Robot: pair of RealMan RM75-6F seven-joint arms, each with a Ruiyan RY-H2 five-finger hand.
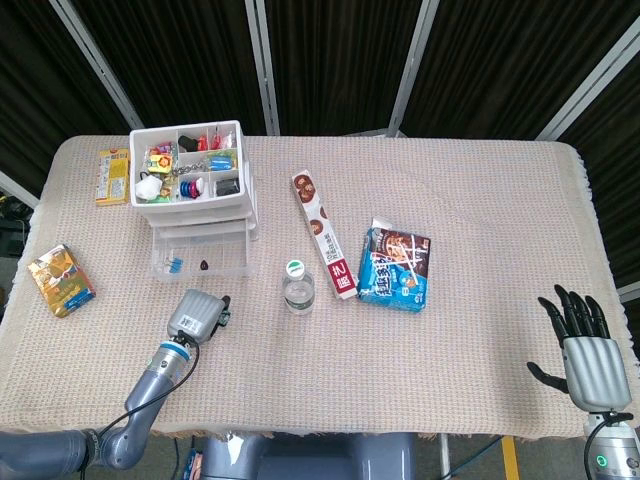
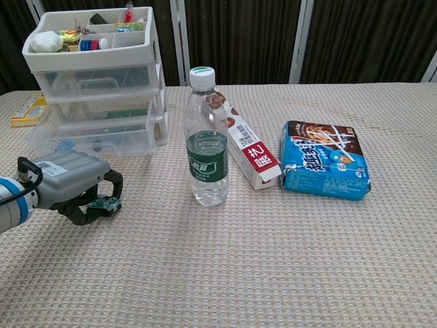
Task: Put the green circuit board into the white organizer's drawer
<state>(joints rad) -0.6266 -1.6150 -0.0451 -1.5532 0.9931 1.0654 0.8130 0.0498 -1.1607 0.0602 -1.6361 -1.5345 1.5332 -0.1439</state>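
Observation:
The green circuit board (image 2: 104, 203) lies on the table mat in front of the white organizer (image 2: 95, 82), with my left hand (image 2: 72, 191) curled over it and pinching it between fingers and thumb. From the head view the left hand (image 1: 197, 315) covers the board almost fully. The organizer's (image 1: 190, 190) bottom drawer (image 1: 200, 262) is pulled out, just beyond the hand, and holds a few small items. My right hand (image 1: 585, 345) hangs open over the table's front right corner, holding nothing.
A water bottle (image 2: 207, 147) stands right of my left hand. Beyond it lie a long red-and-white box (image 2: 247, 150) and a blue snack box (image 2: 326, 169). A gold packet (image 1: 61, 281) and a yellow box (image 1: 113, 176) sit at the left.

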